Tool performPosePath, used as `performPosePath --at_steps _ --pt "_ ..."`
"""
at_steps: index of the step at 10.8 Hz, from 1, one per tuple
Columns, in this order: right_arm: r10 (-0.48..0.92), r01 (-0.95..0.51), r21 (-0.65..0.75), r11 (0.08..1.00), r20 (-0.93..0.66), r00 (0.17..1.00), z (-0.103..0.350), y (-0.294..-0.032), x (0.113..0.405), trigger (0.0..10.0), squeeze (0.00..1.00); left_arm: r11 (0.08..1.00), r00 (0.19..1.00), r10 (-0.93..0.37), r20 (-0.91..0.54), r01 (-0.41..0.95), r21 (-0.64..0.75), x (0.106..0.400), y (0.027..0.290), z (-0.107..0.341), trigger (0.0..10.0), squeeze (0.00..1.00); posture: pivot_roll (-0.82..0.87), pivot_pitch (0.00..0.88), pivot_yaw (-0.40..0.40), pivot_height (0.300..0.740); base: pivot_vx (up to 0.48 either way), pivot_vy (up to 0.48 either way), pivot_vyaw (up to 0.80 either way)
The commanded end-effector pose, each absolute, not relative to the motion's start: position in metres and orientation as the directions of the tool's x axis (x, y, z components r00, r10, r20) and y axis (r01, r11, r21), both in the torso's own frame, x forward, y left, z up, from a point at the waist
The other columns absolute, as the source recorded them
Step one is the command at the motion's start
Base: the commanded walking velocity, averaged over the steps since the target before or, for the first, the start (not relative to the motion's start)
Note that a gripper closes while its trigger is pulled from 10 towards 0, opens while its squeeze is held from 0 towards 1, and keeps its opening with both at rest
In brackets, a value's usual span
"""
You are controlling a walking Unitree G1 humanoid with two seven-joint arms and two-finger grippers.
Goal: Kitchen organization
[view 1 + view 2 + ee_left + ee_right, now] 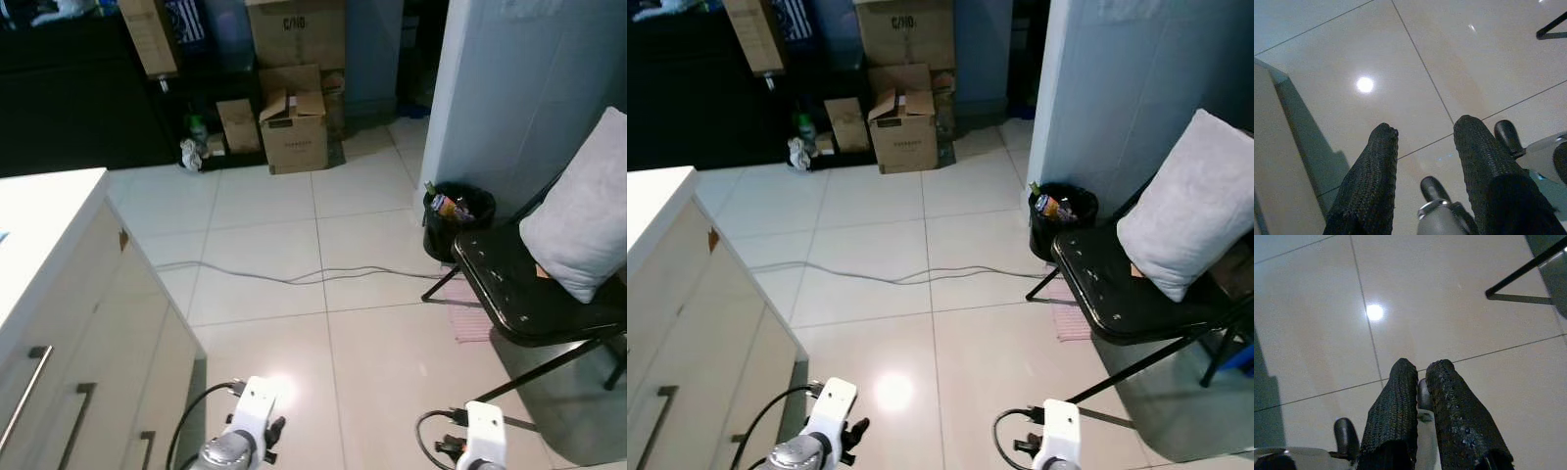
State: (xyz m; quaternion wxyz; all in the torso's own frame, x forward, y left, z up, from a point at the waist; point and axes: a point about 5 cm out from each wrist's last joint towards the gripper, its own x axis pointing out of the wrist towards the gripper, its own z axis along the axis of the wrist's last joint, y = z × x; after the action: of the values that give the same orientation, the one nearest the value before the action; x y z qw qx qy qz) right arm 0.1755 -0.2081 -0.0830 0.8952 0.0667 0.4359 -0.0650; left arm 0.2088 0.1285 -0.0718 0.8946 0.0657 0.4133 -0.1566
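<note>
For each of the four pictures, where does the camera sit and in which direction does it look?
Left eye view: on the head, facing forward and down at the tiled floor; both arms show at the bottom.
Right eye view: same scene, the black chair included.
Left wrist view: along the open left gripper, down at the floor.
Right wrist view: along the right gripper, floor below.
Both wrist views share the ceiling light's reflection.

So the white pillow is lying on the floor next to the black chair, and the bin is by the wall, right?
Not quite. The white pillow is not on the floor; it sits on the black chair, leaning on its seat, as the left eye view shows. The rest is right: the bin stands on the tiles by the wall, just beside the chair.
</note>
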Motion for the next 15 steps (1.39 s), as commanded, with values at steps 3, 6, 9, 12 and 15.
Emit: performPosePath --at_steps 3,6,9,12,15 --pt "-0.064 0.174 0.051 0.983 -0.797 0.6 -0.083 -0.217 0.173 10.0 0.0 0.956 0.616 -0.211 -0.759 0.293 -0.028 0.207 0.126 -0.073 10.0 0.0 -0.07 0.0 0.053 0.74 0.0 0.0 0.0" --pt "-0.055 0.164 0.06 0.985 -0.786 0.616 -0.08 -0.215 0.18 10.0 0.0 0.965 0.669 -0.182 -0.72 0.261 -0.002 0.217 0.124 -0.066 10.0 0.0 -0.05 0.0 0.05 0.74 0.0 0.0 0.0" --pt "-0.071 0.18 0.053 0.982 -0.784 0.616 -0.08 -0.216 0.179 10.0 0.0 0.975 0.683 -0.072 -0.726 0.201 0.092 0.214 0.167 -0.067 10.0 0.0 -0.04 0.0 0.067 0.74 0.0 0.0 0.0" --pt "-0.083 0.207 0.057 0.977 -0.789 0.608 -0.082 -0.217 0.174 10.0 0.0 0.965 0.631 0.009 -0.776 0.197 0.172 0.197 0.196 -0.074 10.0 0.0 -0.04 0.0 0.079 0.74 0.0 0.0 0.0" --pt "-0.084 0.206 0.054 0.977 -0.791 0.606 -0.082 -0.217 0.173 10.0 0.0 0.947 0.534 0.052 -0.844 0.242 0.211 0.173 0.206 -0.086 10.0 0.0 -0.03 0.0 0.084 0.74 0.0 0.0 0.0"
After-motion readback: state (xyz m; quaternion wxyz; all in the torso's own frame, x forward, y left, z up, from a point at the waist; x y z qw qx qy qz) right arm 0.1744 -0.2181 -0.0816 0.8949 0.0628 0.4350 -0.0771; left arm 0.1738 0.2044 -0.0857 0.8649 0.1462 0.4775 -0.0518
